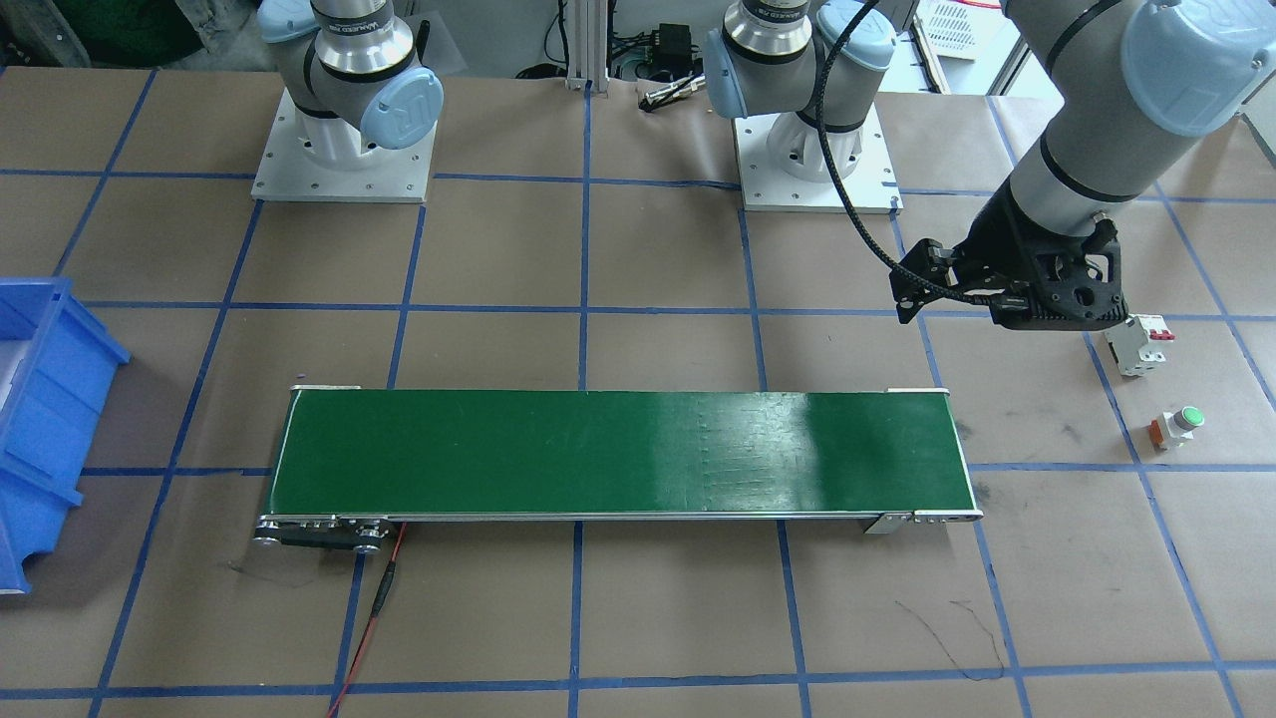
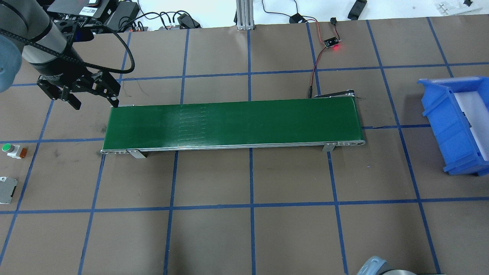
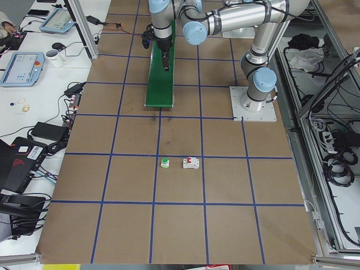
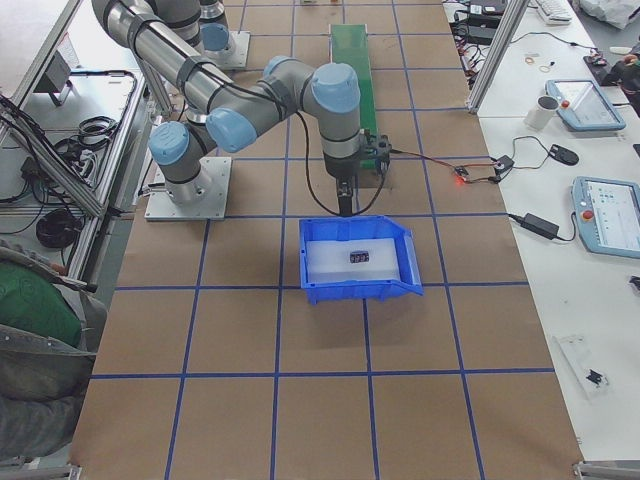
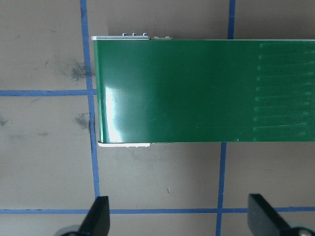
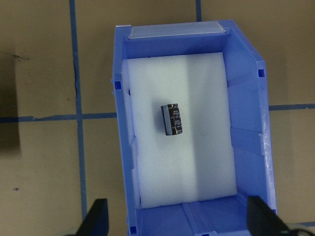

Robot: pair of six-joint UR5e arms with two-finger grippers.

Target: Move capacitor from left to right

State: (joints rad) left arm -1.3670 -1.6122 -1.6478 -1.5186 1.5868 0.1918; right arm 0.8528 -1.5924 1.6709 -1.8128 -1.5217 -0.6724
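The capacitor (image 6: 172, 119), a small dark cylinder, lies on its side on the white foam inside the blue bin (image 6: 247, 118). It also shows in the exterior right view (image 4: 357, 257). My right gripper (image 6: 178, 221) is open and empty, high above the bin and looking straight down into it. My left gripper (image 2: 94, 102) is open and empty, hovering just off the left end of the green conveyor belt (image 2: 233, 122). In the left wrist view its fingertips (image 5: 100, 215) frame bare brown table below the belt's end (image 5: 197, 88).
A white circuit breaker with red tabs (image 1: 1137, 344) and a green-topped push button (image 1: 1177, 427) stand on the table by my left arm. The blue bin (image 2: 443, 126) sits past the belt's right end. A small board with a red light (image 2: 331, 42) and its wires lie behind the belt.
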